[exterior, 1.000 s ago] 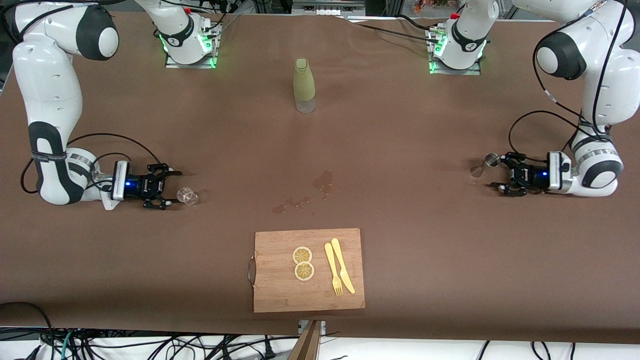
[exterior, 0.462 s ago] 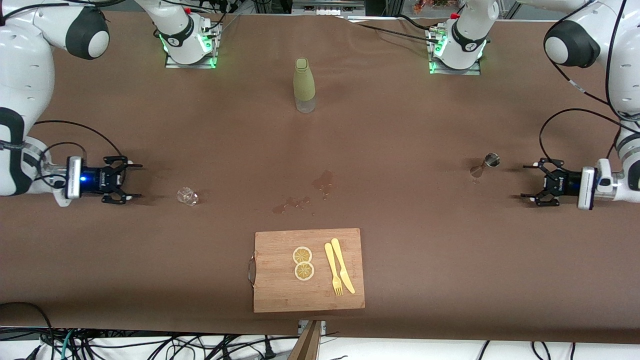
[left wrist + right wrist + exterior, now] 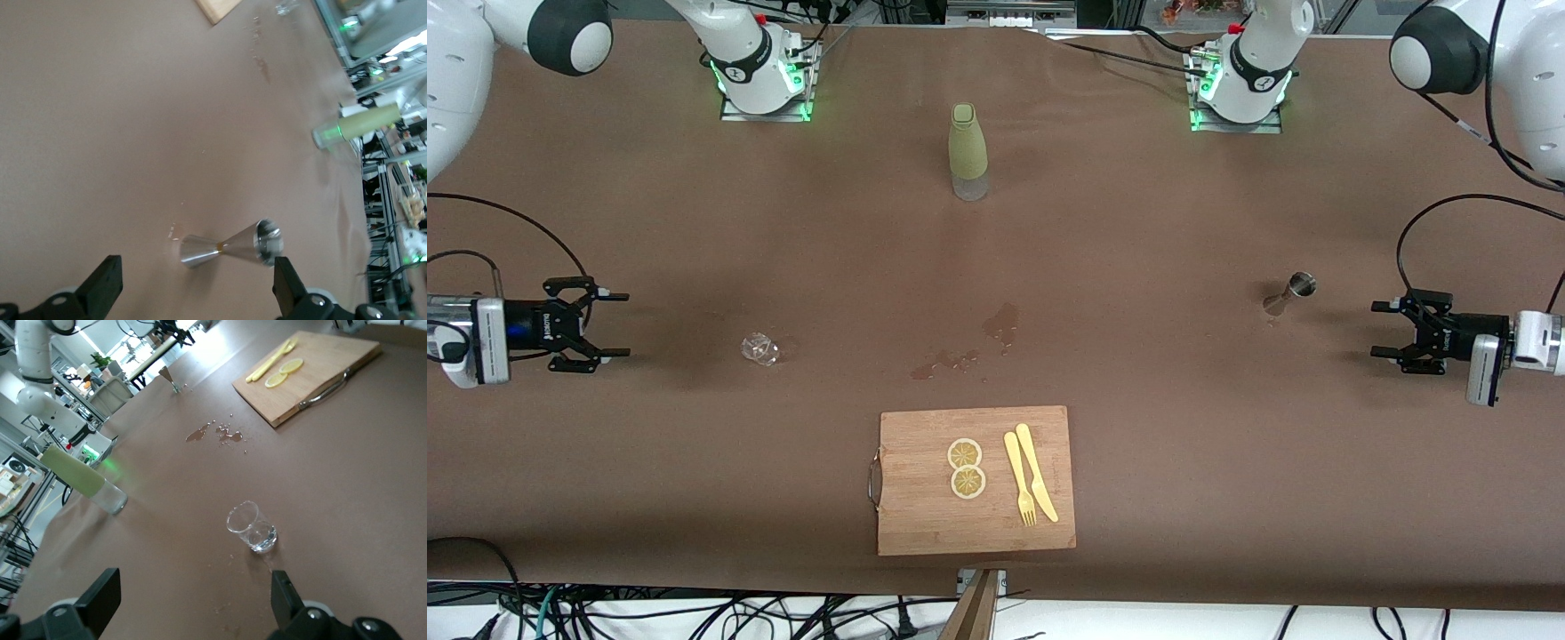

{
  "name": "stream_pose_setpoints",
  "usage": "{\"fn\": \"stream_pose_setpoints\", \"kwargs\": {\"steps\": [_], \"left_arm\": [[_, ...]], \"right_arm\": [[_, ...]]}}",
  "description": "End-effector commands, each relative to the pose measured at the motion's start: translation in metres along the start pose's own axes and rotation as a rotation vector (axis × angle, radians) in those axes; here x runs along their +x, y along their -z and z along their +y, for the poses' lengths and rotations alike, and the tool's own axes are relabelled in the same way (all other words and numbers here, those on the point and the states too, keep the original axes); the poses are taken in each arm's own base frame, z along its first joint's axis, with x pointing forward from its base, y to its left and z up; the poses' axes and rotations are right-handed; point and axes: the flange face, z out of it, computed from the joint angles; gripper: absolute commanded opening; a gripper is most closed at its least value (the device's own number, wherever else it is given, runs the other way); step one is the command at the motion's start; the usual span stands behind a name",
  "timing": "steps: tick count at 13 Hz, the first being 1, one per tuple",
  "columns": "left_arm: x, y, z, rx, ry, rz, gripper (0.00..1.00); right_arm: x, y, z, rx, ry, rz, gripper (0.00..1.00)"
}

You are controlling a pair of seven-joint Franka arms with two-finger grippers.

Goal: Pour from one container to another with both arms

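Brown tabletop [image 3: 1138, 400], covered edge to edge in matte sheeting. Near the bases, midway: upright green bottle [image 3: 967, 151] with a clear bottom. Toward the right arm's end: small clear glass [image 3: 760, 348], standing. Toward the left arm's end: metal jigger [image 3: 1291, 292], upright. At the centre: wet patch [image 3: 974, 342], probably spilled liquid. Nearest the front camera: wooden cutting board [image 3: 925, 524] with a metal handle, lying flat.

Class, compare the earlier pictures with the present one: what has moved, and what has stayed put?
Both arms drew back, open and empty: the right gripper away from the small glass, the left gripper away from the metal jigger. Glass, jigger, bottle, spill and cutting board stayed put.
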Motion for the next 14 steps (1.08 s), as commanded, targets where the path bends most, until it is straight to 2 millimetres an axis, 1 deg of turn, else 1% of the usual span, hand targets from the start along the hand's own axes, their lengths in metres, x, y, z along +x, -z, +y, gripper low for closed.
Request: {"fn": "stream_pose_setpoints", "kwargs": {"steps": [1,2,3,4,5,6,8,9,10,11,12,14], "left_arm": [[0.026,0.013,0.035,0.067,0.143,-0.087,1.0],[0.04,0.016,0.051,0.096,0.189,-0.117,1.0],[0.055,0.023,0.072,0.132,0.25,-0.135,1.0],[0.073,0.026,0.094,0.166,0.311,-0.15,1.0],[0.09,0.024,0.115,0.196,0.372,-0.168,1.0],[0.108,0.02,0.135,0.228,0.436,-0.189,1.0],[0.142,0.011,0.18,0.315,0.522,-0.236,1.0],[0.156,0.01,0.202,0.37,0.505,-0.271,1.0],[0.166,0.015,0.219,0.444,0.464,-0.285,1.0],[0.175,0.026,0.24,0.552,0.421,-0.296,1.0],[0.182,0.03,0.249,0.631,0.384,-0.312,1.0],[0.187,0.046,0.269,0.694,0.353,-0.269,1.0]], "right_arm": [[0.028,0.013,-0.027,-0.032,-0.145,-0.097,1.0],[0.05,0.019,-0.044,-0.073,-0.182,-0.152,1.0],[0.063,0.035,-0.065,-0.155,-0.254,-0.231,1.0],[0.081,0.041,-0.085,-0.206,-0.318,-0.292,1.0],[0.101,0.04,-0.106,-0.247,-0.377,-0.339,1.0],[0.111,0.043,-0.122,-0.296,-0.447,-0.381,1.0],[0.129,0.042,-0.155,-0.387,-0.563,-0.421,1.0],[0.138,0.041,-0.171,-0.445,-0.617,-0.456,1.0],[0.147,0.036,-0.184,-0.478,-0.67,-0.472,1.0],[0.151,0.037,-0.199,-0.526,-0.745,-0.471,1.0],[0.161,0.031,-0.211,-0.592,-0.794,-0.497,1.0],[0.184,0.01,-0.24,-0.761,-0.831,-0.569,1.0]]}}
